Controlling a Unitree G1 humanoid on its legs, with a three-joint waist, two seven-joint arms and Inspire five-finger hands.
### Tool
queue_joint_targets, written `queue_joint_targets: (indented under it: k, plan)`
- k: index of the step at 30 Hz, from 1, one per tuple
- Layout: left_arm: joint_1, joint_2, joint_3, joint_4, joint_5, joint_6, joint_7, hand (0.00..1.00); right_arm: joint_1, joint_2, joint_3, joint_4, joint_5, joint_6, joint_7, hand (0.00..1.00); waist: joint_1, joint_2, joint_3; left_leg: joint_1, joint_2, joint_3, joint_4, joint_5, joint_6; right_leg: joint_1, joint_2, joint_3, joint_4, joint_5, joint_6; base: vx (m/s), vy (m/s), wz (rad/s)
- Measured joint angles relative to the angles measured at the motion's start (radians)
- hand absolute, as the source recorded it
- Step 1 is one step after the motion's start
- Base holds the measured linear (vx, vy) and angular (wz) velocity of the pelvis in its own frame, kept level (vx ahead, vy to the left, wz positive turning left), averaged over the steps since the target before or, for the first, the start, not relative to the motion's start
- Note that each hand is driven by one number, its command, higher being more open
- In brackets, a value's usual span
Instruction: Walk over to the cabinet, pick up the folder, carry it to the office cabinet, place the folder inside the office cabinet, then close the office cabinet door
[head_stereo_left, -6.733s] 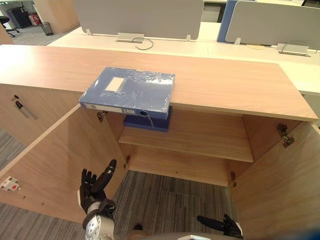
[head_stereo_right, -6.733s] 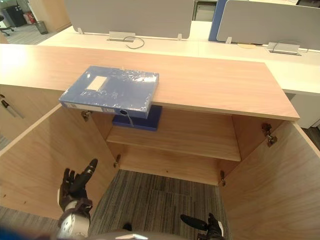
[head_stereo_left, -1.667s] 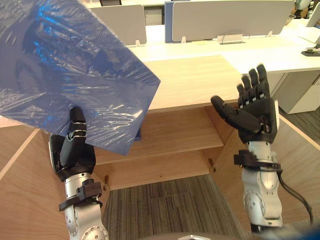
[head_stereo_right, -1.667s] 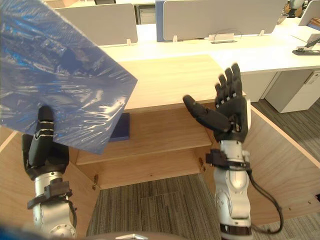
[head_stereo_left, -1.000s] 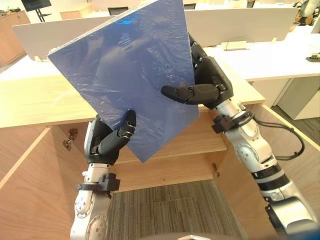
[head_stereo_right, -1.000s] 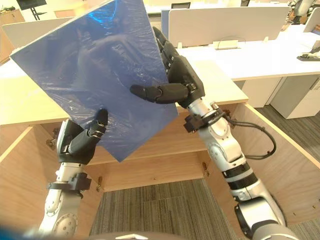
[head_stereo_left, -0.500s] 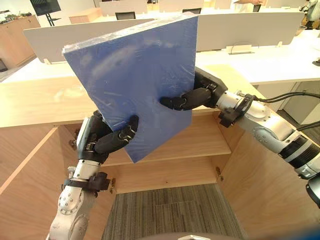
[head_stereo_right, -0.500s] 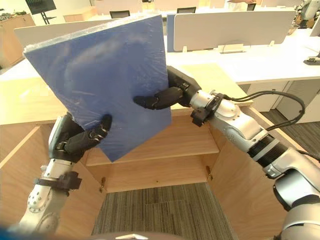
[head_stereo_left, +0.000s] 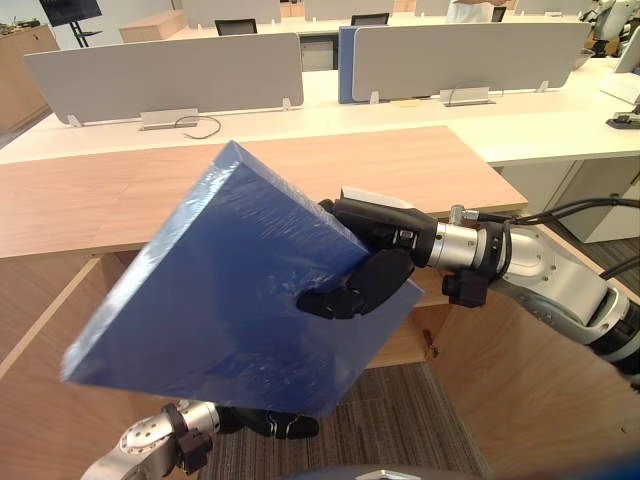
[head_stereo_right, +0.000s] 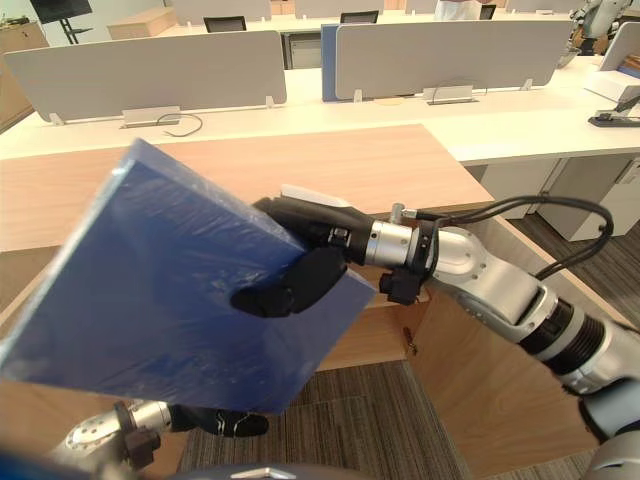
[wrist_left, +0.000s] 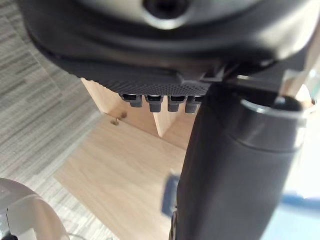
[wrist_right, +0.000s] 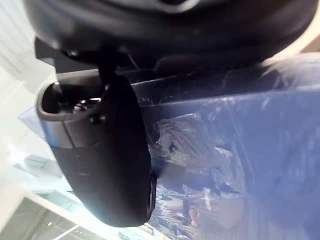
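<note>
Folder held off the cabinet, stereo and wrist views. I read the blue, plastic-wrapped folder (head_stereo_left: 220, 300) as raised and tilted in front of the wooden cabinet (head_stereo_left: 420, 165). Its upper corner stands above the front edge of the cabinet top and its lower edge hangs before the open front. It rests on no surface.

The right hand (head_stereo_left: 378, 272) comes in from the right and clamps the folder's right edge. Its thumb (wrist_right: 105, 165) lies across the near face, pressed into the wrapping, and its fingers are behind the far face.

The left hand (head_stereo_right: 215, 422) lies low, just under the folder's lower edge. I cannot tell whether its fingers are curled or straight, nor whether they touch the folder.

The cabinet's right door (head_stereo_left: 510, 390) stands swung open toward me, above the grey carpet (head_stereo_left: 400, 420). Beyond the back edge of the cabinet top, white desks carry grey screens (head_stereo_left: 165, 72).
</note>
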Motion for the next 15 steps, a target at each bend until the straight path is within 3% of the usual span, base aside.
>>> queue_joint_targets:
  k: [2,3,6,8,11,15]
  plan:
    - [-0.004,-0.075,0.015,0.105,0.047,0.000,0.013,1.00,0.046,0.043,-0.068,-0.046,-0.028,-0.020,0.000,0.00,0.000,-0.003,-0.002,0.001,0.000,0.004,-0.001,0.000,0.000,-0.002,0.000,0.003,0.000,0.000,0.000,-0.02,0.013,-0.07]
    - [-0.014,-0.158,0.038,0.217,0.147,-0.001,0.038,1.00,0.085,0.097,-0.124,-0.086,-0.082,-0.056,-0.003,0.00,0.000,-0.005,-0.003,0.000,0.000,0.008,-0.001,0.000,0.000,-0.005,0.000,0.007,0.000,0.000,0.000,-0.01,0.007,-0.07]
    - [-0.018,-0.269,0.090,0.352,0.266,0.001,0.061,1.00,0.142,0.166,-0.162,-0.128,-0.157,-0.102,-0.010,0.00,-0.001,-0.008,-0.004,-0.001,0.001,0.015,-0.001,0.000,0.000,-0.012,0.002,0.017,0.002,0.000,0.000,-0.01,0.003,-0.09]
    - [-0.013,-0.450,0.285,0.437,0.563,0.003,0.142,1.00,0.248,0.228,-0.148,-0.156,-0.270,-0.127,-0.035,0.00,0.002,-0.014,-0.001,-0.003,0.001,0.017,-0.001,0.000,0.001,-0.015,0.003,0.021,0.002,0.000,0.001,-0.01,0.001,-0.02]
    - [-0.009,-0.622,0.521,0.465,0.841,-0.002,0.309,1.00,0.374,0.229,-0.070,-0.107,-0.466,-0.121,-0.038,0.00,0.009,-0.019,-0.002,-0.004,0.002,0.016,0.000,-0.001,0.001,-0.015,0.004,0.021,0.001,0.000,0.001,0.00,0.000,0.00]
    - [-0.021,-0.668,0.647,0.611,0.907,-0.006,0.468,1.00,0.425,0.189,0.058,0.078,-0.667,-0.099,-0.041,0.00,0.005,-0.017,0.007,-0.008,0.003,0.015,0.002,-0.002,0.003,-0.015,0.004,0.021,-0.005,0.001,0.002,0.00,0.000,0.00]
